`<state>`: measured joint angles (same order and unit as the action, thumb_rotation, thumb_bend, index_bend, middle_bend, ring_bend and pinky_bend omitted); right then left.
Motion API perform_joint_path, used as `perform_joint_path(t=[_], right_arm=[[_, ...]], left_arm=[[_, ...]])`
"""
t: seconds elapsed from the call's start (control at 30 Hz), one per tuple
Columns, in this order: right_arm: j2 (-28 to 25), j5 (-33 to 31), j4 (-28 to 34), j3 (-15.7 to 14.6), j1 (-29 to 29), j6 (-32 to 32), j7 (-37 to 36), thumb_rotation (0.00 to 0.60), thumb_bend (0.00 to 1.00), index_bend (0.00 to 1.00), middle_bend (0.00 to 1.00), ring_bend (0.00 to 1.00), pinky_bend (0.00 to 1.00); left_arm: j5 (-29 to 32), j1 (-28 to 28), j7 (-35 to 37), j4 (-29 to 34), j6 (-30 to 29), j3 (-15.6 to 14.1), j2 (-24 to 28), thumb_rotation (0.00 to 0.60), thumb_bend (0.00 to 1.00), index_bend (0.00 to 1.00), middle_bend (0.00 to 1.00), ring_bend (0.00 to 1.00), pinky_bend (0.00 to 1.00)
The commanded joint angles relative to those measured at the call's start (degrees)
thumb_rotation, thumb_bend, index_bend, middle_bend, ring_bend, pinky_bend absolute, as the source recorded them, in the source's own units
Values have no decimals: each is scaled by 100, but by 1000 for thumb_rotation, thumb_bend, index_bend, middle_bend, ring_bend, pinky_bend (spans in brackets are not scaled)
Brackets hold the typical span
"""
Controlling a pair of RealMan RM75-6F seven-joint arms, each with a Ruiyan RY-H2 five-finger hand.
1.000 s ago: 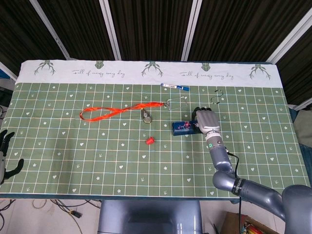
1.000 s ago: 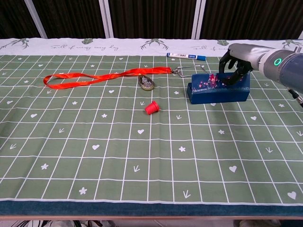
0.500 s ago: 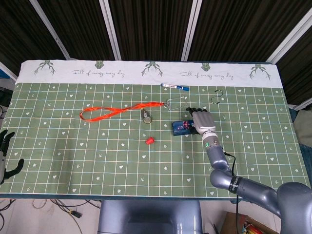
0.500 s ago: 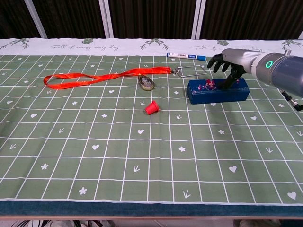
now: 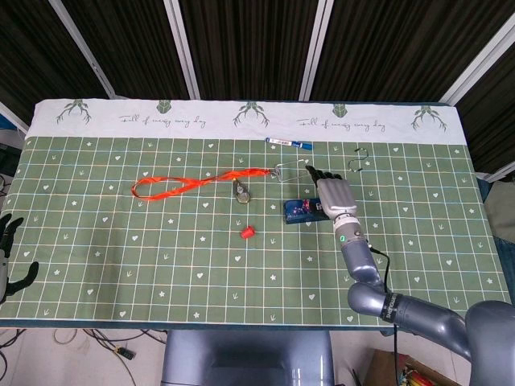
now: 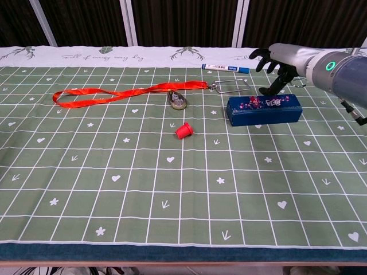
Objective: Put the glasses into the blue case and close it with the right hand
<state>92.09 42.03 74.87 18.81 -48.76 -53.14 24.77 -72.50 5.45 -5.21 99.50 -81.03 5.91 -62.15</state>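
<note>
My right robot hand hangs above the desk with its fingers spread and nothing in them, just behind the blue case and clear of it. The case lies shut, its patterned lid down, right of the desk's middle and toward the far edge; I cannot see the glasses, so I cannot tell where they are. Just beyond the hand a thin wire hook lies on the cloth, and a bent wire clip sits beside the case's far left corner. A blue-capped marker lies nearer the far edge. Left of the case I see a small red cap, a grey pebble-like piece and an orange lanyard stretching toward the left edge. My left robot hand rests off the near left corner, fingers apart. Half a second ago my right hand's fingertips pressed on the lid; now it has lifted off and back.
</note>
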Motion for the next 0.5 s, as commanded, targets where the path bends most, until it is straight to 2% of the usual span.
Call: perform_joint_path(t=[0.03, 0.3, 0.5], right_arm=[[-444, 345, 661, -48, 323, -480, -145, 600, 421, 85, 189, 198, 207], [-1380, 1367, 1999, -604, 1237, -1658, -245, 600, 258, 82, 157, 178, 206], [-1900, 2479, 2426, -1312, 2123, -2673, -474, 600, 171, 32, 75, 112, 205]], left_arm=[[-8, -2, -1, -2, -8, -1, -3, 600, 354, 80, 5, 0, 0], [-47, -12, -49, 13, -78, 4, -33, 600, 355, 80, 5, 0, 0], [-203, -20, -200, -49, -211, -20, -91, 600, 354, 80, 4, 0, 0]])
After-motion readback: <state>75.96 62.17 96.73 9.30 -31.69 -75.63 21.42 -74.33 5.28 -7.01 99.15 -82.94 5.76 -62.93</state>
